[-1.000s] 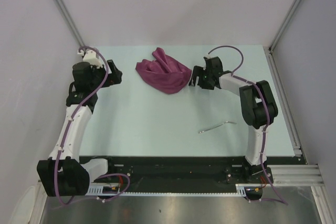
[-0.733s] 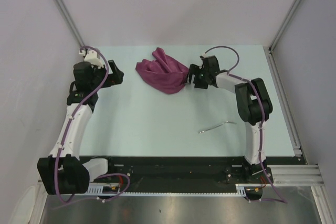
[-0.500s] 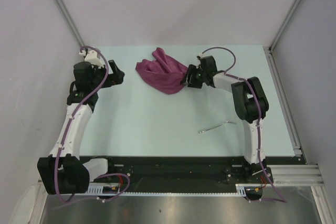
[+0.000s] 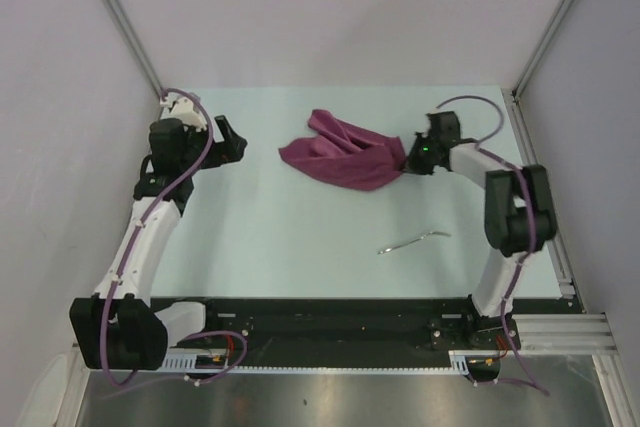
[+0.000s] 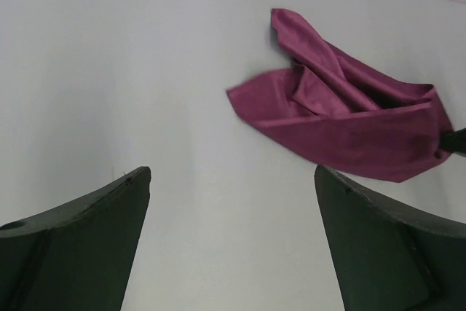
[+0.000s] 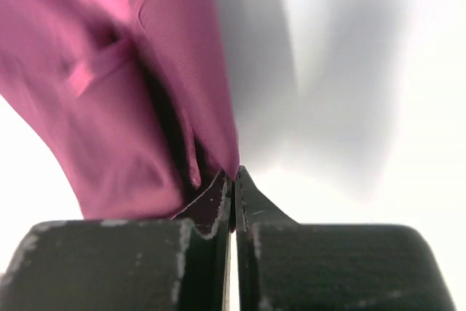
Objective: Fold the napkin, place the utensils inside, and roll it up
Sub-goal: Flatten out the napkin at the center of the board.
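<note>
The right arm's fingers [image 6: 211, 205] pinch shut on a corner of the soft dark-red cloth napkin [image 4: 345, 159], far back on the table [image 4: 300, 237], probably to spread it flat. The left arm's fingers [image 5: 87, 234] wait wide open beside it.

The maroon napkin [image 4: 345, 159] is seen crumpled on the tabletop [image 4: 280, 237], its right corner pinched in the right hand [image 4: 409, 159]. The thin silvery utensil [image 4: 413, 241] is laid flat, well apart.
</note>
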You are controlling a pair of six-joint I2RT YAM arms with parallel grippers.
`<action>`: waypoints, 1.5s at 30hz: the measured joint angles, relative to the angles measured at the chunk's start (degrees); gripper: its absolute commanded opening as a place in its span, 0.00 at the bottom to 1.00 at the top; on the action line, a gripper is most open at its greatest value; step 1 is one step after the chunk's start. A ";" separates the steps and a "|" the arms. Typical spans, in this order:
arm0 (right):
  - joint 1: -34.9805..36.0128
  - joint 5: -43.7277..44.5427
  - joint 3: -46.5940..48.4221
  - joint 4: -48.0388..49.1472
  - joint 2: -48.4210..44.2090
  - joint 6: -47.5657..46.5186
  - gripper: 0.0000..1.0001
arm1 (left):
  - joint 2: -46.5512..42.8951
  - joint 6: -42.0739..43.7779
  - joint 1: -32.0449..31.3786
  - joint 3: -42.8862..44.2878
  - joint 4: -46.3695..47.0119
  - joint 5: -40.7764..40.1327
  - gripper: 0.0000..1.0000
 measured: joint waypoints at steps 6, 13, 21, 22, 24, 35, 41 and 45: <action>-13.88 11.58 -6.10 -5.53 -13.60 -2.62 0.66 | 1.92 -5.25 -4.31 -4.63 3.87 0.70 0.93; -2.08 18.32 -4.22 -7.65 -14.86 -7.37 0.72 | 7.26 -6.01 -6.45 -0.66 -1.75 3.98 0.95; 19.19 14.27 17.33 -7.58 -1.66 -12.57 0.56 | 8.20 -1.90 -6.14 10.14 -3.21 4.85 0.95; 20.74 14.36 19.71 -7.82 0.74 -13.22 0.55 | 8.20 -1.79 -5.97 10.12 -3.32 4.98 0.95; 24.22 14.67 25.00 -9.18 6.88 -14.84 0.53 | 8.48 -1.44 -5.53 9.73 -3.58 5.14 0.96; 29.57 18.73 36.94 -18.73 22.43 -18.08 0.45 | 8.59 -0.98 -2.21 6.75 -4.22 6.82 0.96; 29.16 20.28 38.91 -19.98 23.54 -18.10 0.42 | 8.59 -1.03 -1.31 6.45 -4.17 8.44 0.97; 29.16 20.15 39.30 -20.50 24.61 -18.08 0.41 | 8.59 -1.07 -1.22 6.40 -4.09 9.40 0.97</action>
